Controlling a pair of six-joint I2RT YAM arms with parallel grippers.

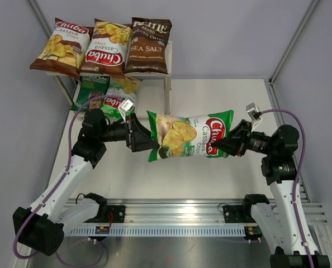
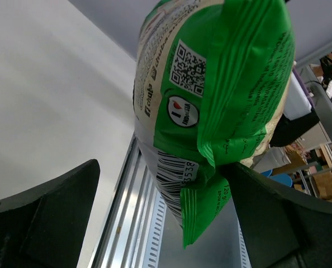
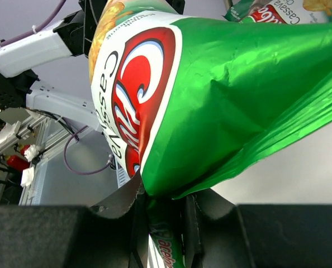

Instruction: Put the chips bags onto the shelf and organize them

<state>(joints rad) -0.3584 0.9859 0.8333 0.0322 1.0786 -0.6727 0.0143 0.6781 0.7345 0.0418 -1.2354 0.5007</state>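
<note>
A green Chuba Cassava bag (image 1: pixel 188 134) hangs lengthwise in the air between my two grippers, above the white table. My right gripper (image 1: pixel 216 146) is shut on its sealed top edge, which shows pinched between the fingers in the right wrist view (image 3: pixel 165 206). My left gripper (image 1: pixel 150 142) is open wide around the bag's bottom edge. In the left wrist view (image 2: pixel 163 184) the bag (image 2: pixel 210 100) rests against one finger (image 2: pixel 278 223) only. The shelf (image 1: pixel 170 53) stands at the far left. Its top board holds two brown Chuba bags (image 1: pixel 60 44) (image 1: pixel 107 47) and the Kettle Sea Salt bag (image 1: pixel 149 44). The lower board holds the dark green face bag (image 1: pixel 93 92) and a green Chuba bag (image 1: pixel 126 88).
A metal rail (image 1: pixel 171 212) runs along the table's near edge, between the arm bases. Grey enclosure walls stand to the left, right and back. The shelf's leg (image 1: pixel 167 95) stands just behind the held bag. Purple cables loop over both arms.
</note>
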